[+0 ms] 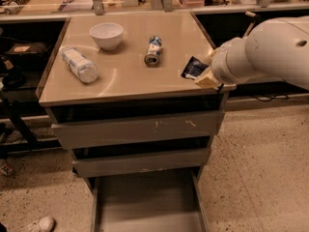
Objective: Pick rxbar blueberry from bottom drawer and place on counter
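The rxbar blueberry (pixel 194 67) is held pinched in the gripper (pixel 204 78) above the counter's (pixel 125 81) right front corner; bottom drawer (pixel 145 204) is seen open.

Cream gripper (pixel 205 77) holds a seemingly blue-black rxbar blueberry (pixel 193 66) over the tan counter (pixel 125 83).
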Robot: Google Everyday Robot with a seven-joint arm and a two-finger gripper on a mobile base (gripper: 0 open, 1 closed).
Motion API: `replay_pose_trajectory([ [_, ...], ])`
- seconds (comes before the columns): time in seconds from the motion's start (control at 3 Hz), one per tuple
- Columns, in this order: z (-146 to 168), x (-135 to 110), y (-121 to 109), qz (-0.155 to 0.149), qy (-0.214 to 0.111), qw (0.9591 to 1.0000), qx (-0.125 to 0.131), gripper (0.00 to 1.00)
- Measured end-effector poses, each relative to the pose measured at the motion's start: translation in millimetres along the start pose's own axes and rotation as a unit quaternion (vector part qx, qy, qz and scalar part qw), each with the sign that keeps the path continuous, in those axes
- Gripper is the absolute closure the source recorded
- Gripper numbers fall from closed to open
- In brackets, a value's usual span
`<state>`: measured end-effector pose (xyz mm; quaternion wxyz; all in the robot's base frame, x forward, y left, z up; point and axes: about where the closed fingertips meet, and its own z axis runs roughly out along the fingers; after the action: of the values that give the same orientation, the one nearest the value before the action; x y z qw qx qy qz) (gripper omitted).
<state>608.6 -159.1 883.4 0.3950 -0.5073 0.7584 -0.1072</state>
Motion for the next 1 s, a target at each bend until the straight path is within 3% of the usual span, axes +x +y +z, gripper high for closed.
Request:
replay_pose_trajectory([
  [0.33, 14.1, -13.0, -26.4, -0.005, -0.001, 1.0000, 0.002, 1.00],
  [1.0, 58.1, -27.6, -55.8, -0.007, -0.006, 0.9999, -0.010, 1.00],
])
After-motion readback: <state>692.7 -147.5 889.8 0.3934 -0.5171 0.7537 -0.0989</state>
